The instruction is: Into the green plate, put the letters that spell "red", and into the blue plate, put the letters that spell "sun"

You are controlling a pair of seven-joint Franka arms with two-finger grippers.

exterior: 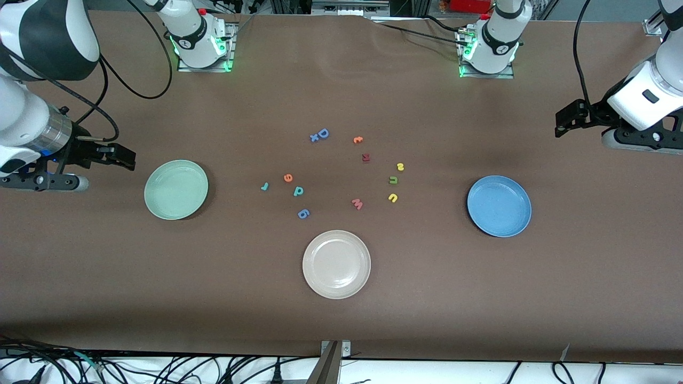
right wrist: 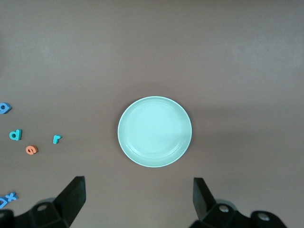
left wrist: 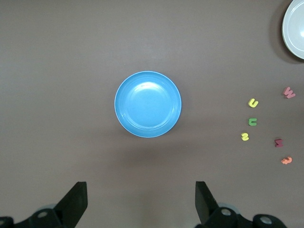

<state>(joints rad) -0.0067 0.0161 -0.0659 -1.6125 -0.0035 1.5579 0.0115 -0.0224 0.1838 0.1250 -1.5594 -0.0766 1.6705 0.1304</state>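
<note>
hovering empty and wide open, the right end effector (exterior: pixel 125 158) and left end effector (exterior: pixel 566 120) wait; the tiny teal foam "r" (exterior: pixel 264 186) should be pinched squarely first.

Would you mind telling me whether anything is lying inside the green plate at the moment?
Nothing is in the green plate; its whole inner surface shows bare in the front and right wrist views. What lies under it on the table is covered.

Right arm reaching in from its base, wrist level, right gripper (exterior: pixel 125 158) held up in the air at the right arm's end of the table, 2 fingers (right wrist: pixel 71 197) spread wide, nothing between. Left arm likewise raised at its own end, left gripper (exterior: pixel 565 120) aloft, fingers (left wrist: pixel 76 199) wide apart, empty. Both arms waiting.
</note>
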